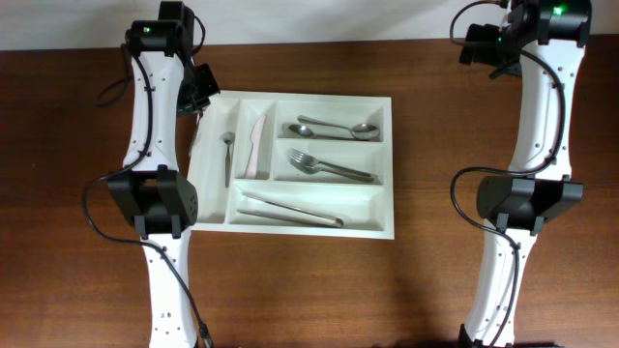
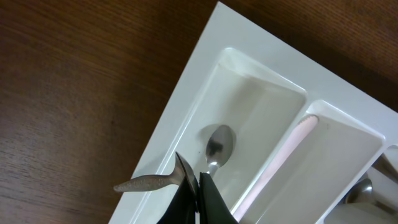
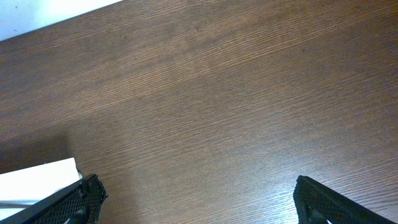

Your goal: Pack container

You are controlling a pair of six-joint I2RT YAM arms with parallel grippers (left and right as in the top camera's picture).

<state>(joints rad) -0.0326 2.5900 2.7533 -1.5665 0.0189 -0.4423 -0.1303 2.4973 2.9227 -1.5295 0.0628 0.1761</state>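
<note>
The container (image 1: 290, 233) is a white five-compartment cutlery tray in the middle of the table. It holds a small spoon (image 1: 228, 155), a pink-white knife (image 1: 256, 145), two spoons (image 1: 334, 129), forks (image 1: 329, 166) and tongs (image 1: 290, 210). My left gripper (image 1: 198, 104) hovers at the tray's top-left corner. In the left wrist view it (image 2: 199, 186) is shut on a metal utensil (image 2: 146, 183), whose textured handle sticks out over the tray rim (image 2: 186, 106), just left of the small spoon (image 2: 217, 146). My right gripper (image 1: 481, 46) is open and empty, far right of the tray.
The brown wooden table (image 1: 435, 290) surrounds the tray. In the right wrist view the open fingers (image 3: 196, 186) frame bare wood, with a white corner (image 3: 37, 180) at the lower left. A pale strip runs along the table's far edge.
</note>
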